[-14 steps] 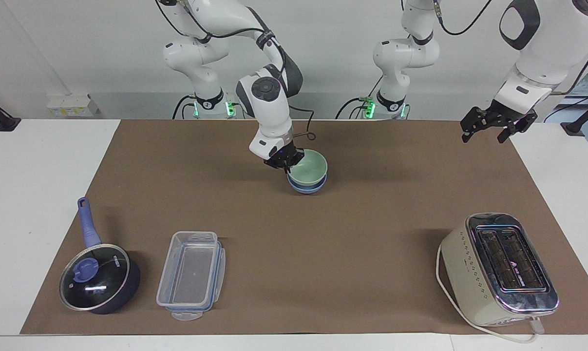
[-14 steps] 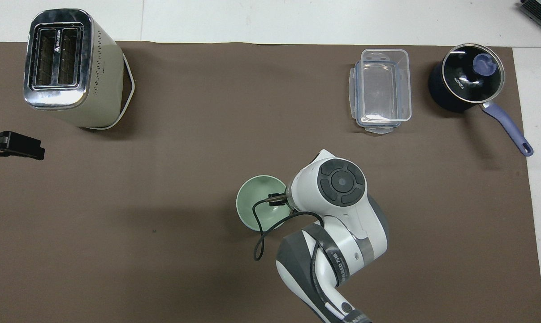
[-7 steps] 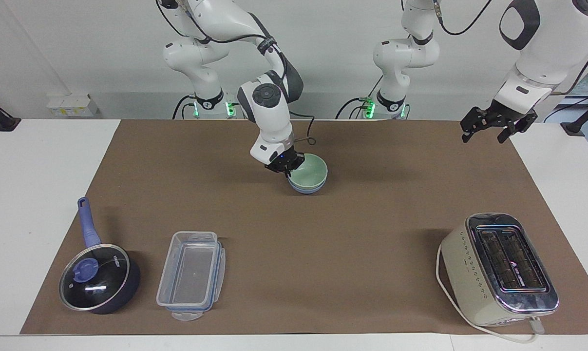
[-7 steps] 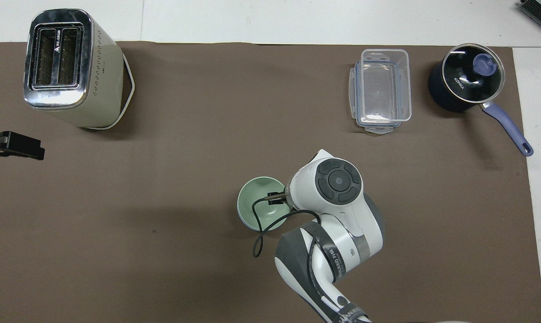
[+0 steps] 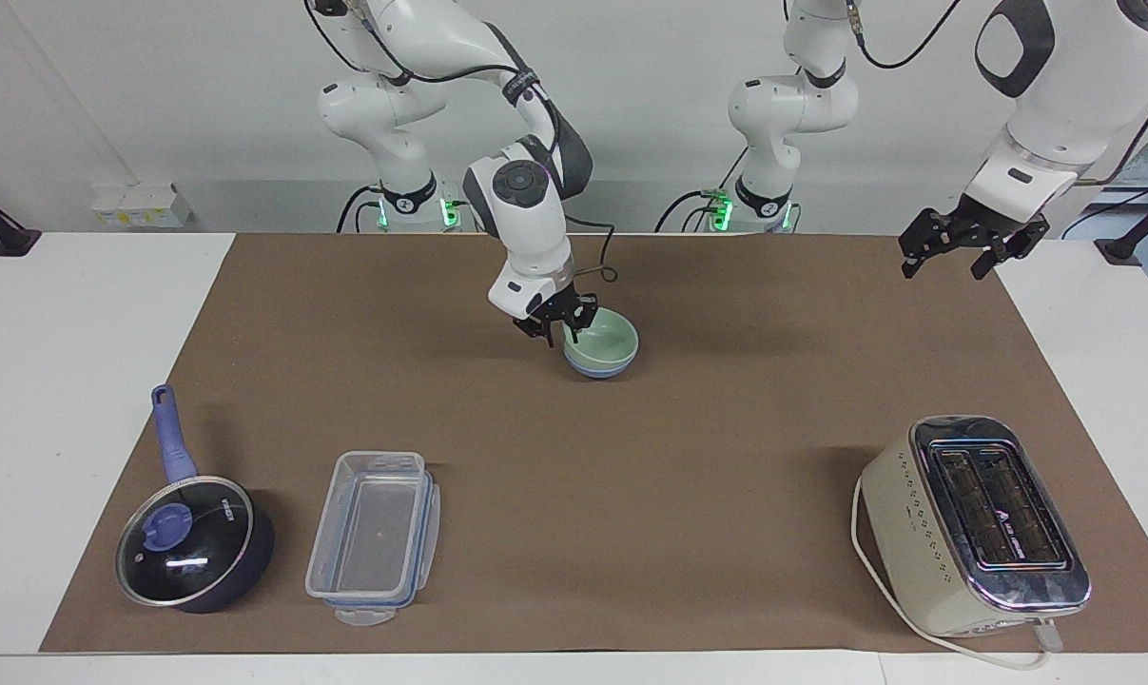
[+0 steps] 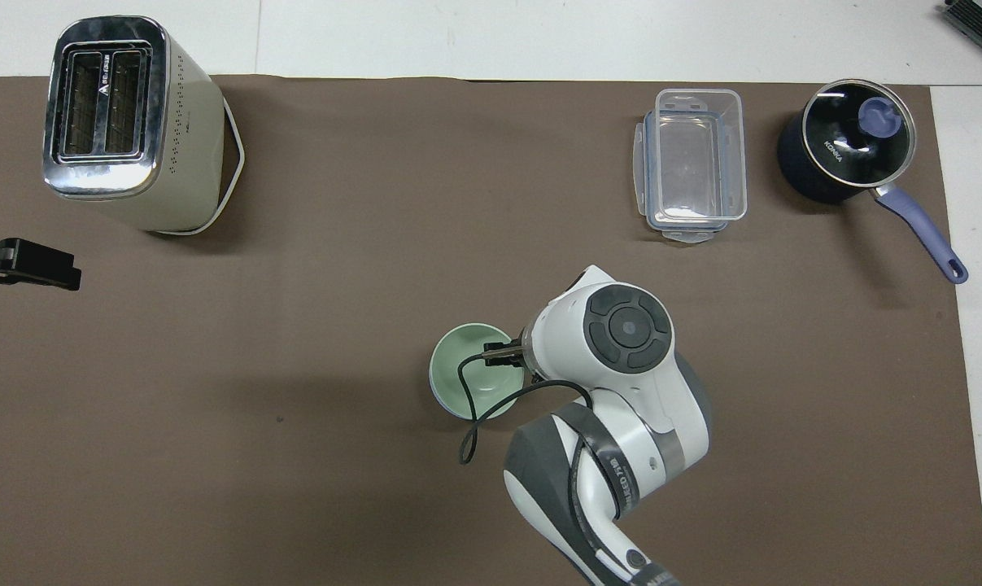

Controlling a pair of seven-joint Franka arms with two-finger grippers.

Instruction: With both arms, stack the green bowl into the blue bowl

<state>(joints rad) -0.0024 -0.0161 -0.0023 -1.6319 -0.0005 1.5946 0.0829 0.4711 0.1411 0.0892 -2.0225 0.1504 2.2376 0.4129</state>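
Note:
The green bowl [image 5: 604, 335] sits nested in the blue bowl [image 5: 596, 367] on the brown mat near the robots, mid-table. Only a thin band of the blue bowl shows under it. In the overhead view the green bowl [image 6: 464, 382] hides the blue one. My right gripper [image 5: 559, 331] is open at the green bowl's rim on the side toward the right arm's end, its fingers apart and just above the rim. In the overhead view the right wrist partly hides it. My left gripper [image 5: 947, 255] waits open in the air over the mat's edge at the left arm's end, and also shows in the overhead view [image 6: 20, 264].
A cream toaster [image 5: 975, 525] stands far from the robots at the left arm's end. A clear plastic container [image 5: 374, 538] and a dark blue lidded saucepan [image 5: 193, 544] sit far from the robots at the right arm's end. A cable loops from the right wrist beside the bowls.
The green bowl went from tilted and held above the blue bowl to sitting level inside it. My right gripper opened and let go of its rim. The left arm has not moved.

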